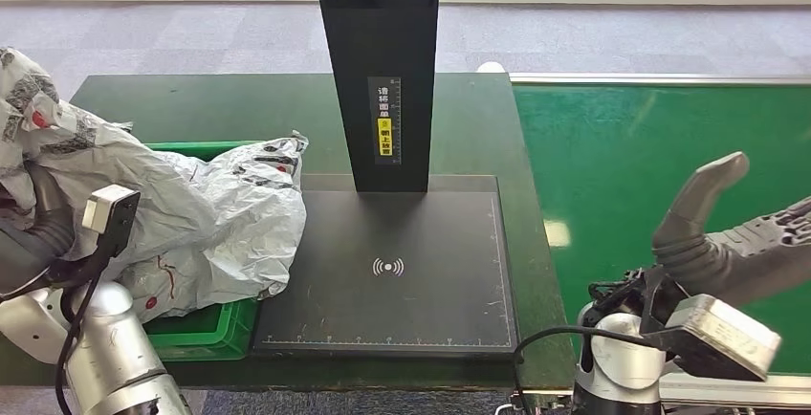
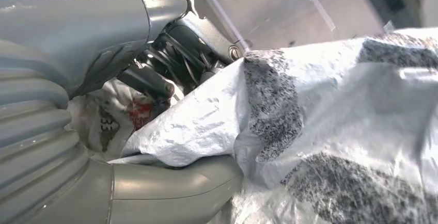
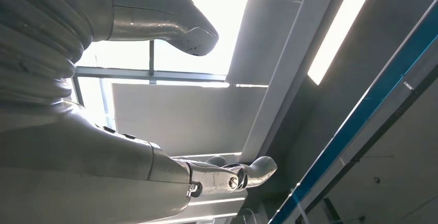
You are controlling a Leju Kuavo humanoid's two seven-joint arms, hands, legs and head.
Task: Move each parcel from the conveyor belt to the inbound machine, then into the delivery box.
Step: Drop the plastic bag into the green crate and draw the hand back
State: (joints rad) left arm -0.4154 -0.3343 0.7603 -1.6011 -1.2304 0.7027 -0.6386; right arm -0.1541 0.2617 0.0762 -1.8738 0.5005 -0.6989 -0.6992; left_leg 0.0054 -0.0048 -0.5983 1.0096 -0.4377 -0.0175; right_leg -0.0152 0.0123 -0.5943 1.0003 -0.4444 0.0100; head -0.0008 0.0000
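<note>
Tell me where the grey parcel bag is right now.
In the head view, the grey parcel bag is at the left, draped over the green delivery box beside the black scanner pad, held by the left robot hand.

Dark green table [image 1: 191, 104], black inbound machine [image 1: 387, 262] and green delivery box [image 1: 206, 334] standing on it

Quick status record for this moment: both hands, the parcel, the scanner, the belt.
left hand: grips a grey-white plastic parcel
parcel position: over the green delivery box, draped past its rim toward the inbound machine
inbound machine platform: nothing on it
right hand: holds nothing, thumb raised, over the conveyor belt
conveyor belt: no parcel on the visible stretch
</note>
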